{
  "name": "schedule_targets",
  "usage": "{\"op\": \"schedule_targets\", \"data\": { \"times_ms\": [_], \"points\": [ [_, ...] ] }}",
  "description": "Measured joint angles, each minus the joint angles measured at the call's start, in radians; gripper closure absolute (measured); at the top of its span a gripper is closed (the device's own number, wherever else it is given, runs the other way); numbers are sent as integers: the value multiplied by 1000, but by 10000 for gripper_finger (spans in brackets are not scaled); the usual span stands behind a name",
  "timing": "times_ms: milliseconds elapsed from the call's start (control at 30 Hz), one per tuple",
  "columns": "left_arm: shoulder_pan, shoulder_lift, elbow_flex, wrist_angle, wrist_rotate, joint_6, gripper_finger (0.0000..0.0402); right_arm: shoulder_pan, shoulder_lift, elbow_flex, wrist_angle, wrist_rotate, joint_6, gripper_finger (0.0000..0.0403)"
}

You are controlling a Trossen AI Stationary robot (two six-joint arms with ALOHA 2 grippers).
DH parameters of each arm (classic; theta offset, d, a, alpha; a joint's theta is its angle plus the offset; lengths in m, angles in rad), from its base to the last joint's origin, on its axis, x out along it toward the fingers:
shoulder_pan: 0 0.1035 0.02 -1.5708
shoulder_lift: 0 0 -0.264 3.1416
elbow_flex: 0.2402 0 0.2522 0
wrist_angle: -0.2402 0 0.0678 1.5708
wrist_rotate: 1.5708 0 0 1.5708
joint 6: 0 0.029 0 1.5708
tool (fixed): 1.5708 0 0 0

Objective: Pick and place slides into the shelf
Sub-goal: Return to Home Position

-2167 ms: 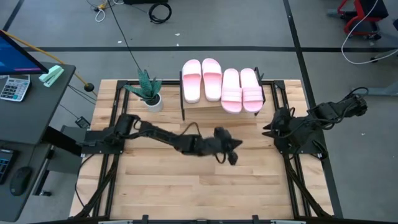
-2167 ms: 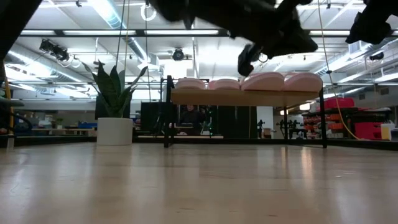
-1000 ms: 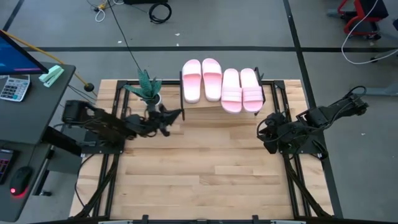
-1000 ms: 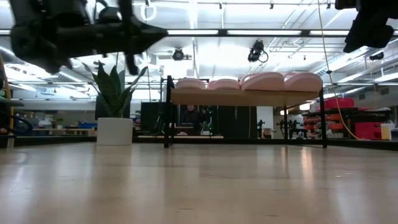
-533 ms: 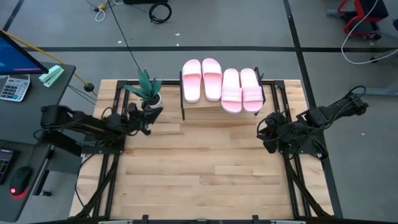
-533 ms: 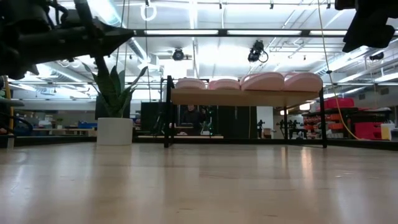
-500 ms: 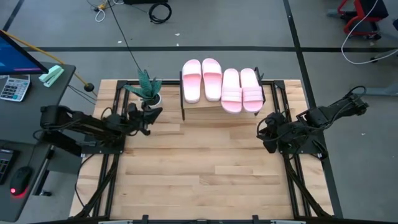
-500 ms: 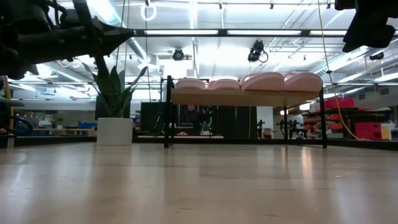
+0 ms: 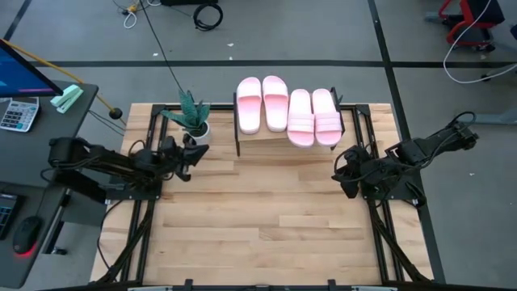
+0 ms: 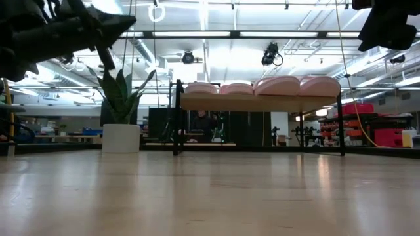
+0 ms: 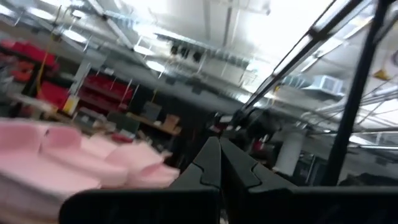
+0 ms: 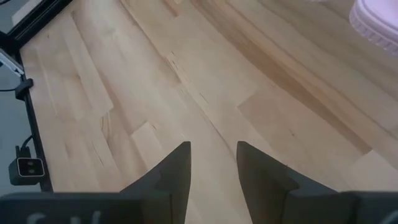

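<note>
Several pale pink slides (image 9: 288, 111) lie side by side, soles down, on the plank top of the small shelf (image 9: 262, 137) at the table's far edge; the low view shows them in a row (image 10: 262, 86) on the shelf (image 10: 262, 103). My left gripper (image 9: 192, 152) hangs shut above the table's left side, near the plant, holding nothing; its wrist view shows the fingers closed together (image 11: 219, 146) and blurred slides (image 11: 68, 155) beyond. My right gripper (image 9: 339, 171) hovers open over the table's right side, empty (image 12: 212, 152), with a slide's edge (image 12: 380, 18) in its view.
A potted plant (image 9: 192, 120) stands at the table's far left, just left of the shelf (image 10: 121, 111). The slatted wooden tabletop (image 9: 258, 218) stretches bare in front of the shelf. A desk with a calculator (image 9: 18, 113) sits left of the table.
My left arm has drawn back toward the table's left edge, its gripper moving from over the middle of the table to near the plant pot, still raised above the table. The slides have stayed on the shelf.
</note>
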Motion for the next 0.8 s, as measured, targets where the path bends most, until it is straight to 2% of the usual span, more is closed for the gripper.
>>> {"op": "schedule_targets", "data": {
  "times_ms": [300,533,800],
  "points": [
    [28,-187,0,-97,51,26,401,0,0,0,0,0,22,268],
    [44,-367,0,-346,66,-17,401,0,0,0,15,0,26,268],
    [54,-538,0,-528,63,2,401,0,20,0,15,13,24,268]
  ]
}}
